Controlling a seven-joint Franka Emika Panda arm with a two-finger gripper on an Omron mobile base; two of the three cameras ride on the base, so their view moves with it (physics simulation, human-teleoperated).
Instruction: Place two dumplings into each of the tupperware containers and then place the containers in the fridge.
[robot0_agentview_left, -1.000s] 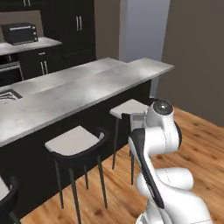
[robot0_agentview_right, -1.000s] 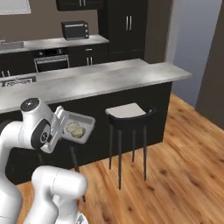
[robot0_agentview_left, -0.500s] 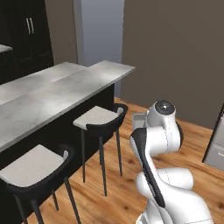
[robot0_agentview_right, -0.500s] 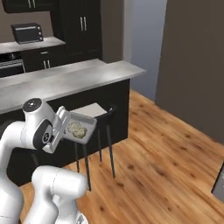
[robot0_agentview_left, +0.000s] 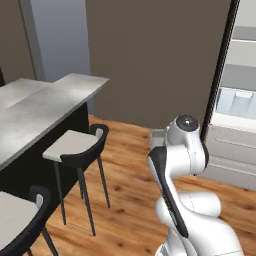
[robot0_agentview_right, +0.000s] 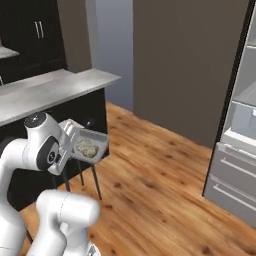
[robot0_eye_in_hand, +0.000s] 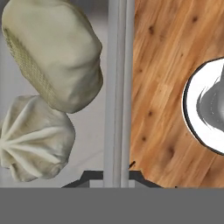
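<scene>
Rendered pics, even soft light, no single strong source. Base views are moderately bright. Floor (robot0_agentview_right: 150, 165) has a mild sheen, no hard glare. Faint soft shadows under the stool (robot0_agentview_left: 75, 147) and counter (robot0_agentview_left: 45, 107); counter front is near black, no detail. Fridge (robot0_agentview_right: 240, 125) interior is brightest, pale w/ a bluish tint. Arm (robot0_agentview_left: 182, 165) is lit evenly w/ gentle shading. Base views are coarse, edges slightly soft and jagged. Hand view is very close: dumplings (robot0_eye_in_hand: 52, 52) are sharp, folds readable, tub (robot0_eye_in_hand: 117, 87) wall pale and washed. No visible edge distortion or motion blur.
</scene>
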